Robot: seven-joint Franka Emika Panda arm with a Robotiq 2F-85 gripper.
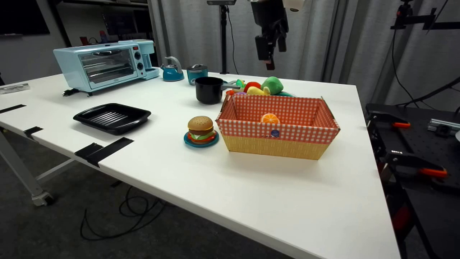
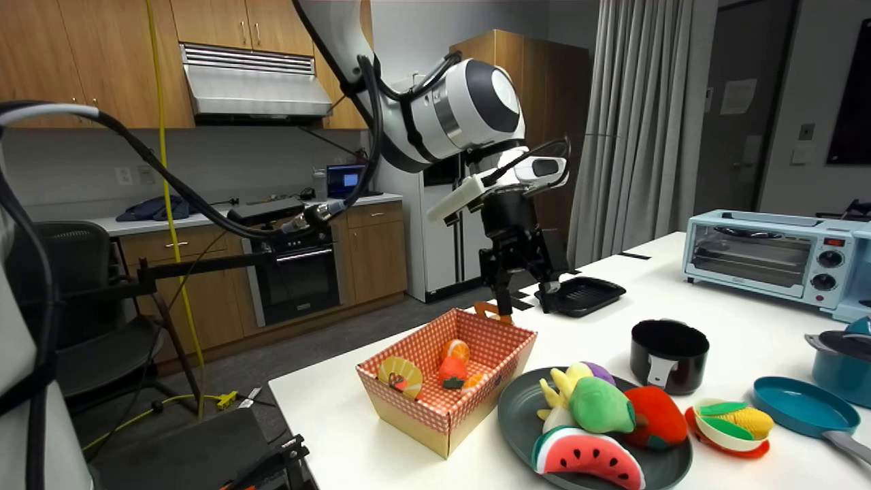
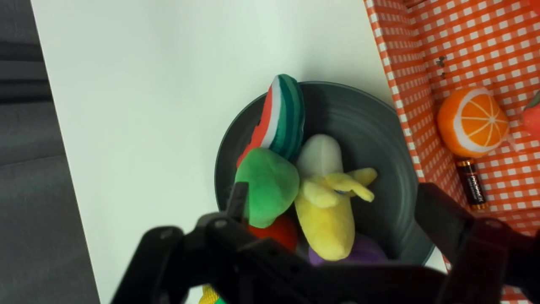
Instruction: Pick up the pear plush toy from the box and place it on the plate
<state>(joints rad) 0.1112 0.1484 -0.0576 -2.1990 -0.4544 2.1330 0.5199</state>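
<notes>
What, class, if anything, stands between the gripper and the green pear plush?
Nothing visible: the open gripper hangs higher, and in the wrist view no toy covers the green pear plush, which already lies on the plate.

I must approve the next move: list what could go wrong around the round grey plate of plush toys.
The open black two-fingered gripper, if lowered, could bump the rectangular red-and-white checked box close beside the round grey plate. The green plush pear seems propped against the rounded red plush toy, so a nudge might roll it off. The red-and-green plush watermelon slice reaches the plate's rim and could slip off.
</notes>
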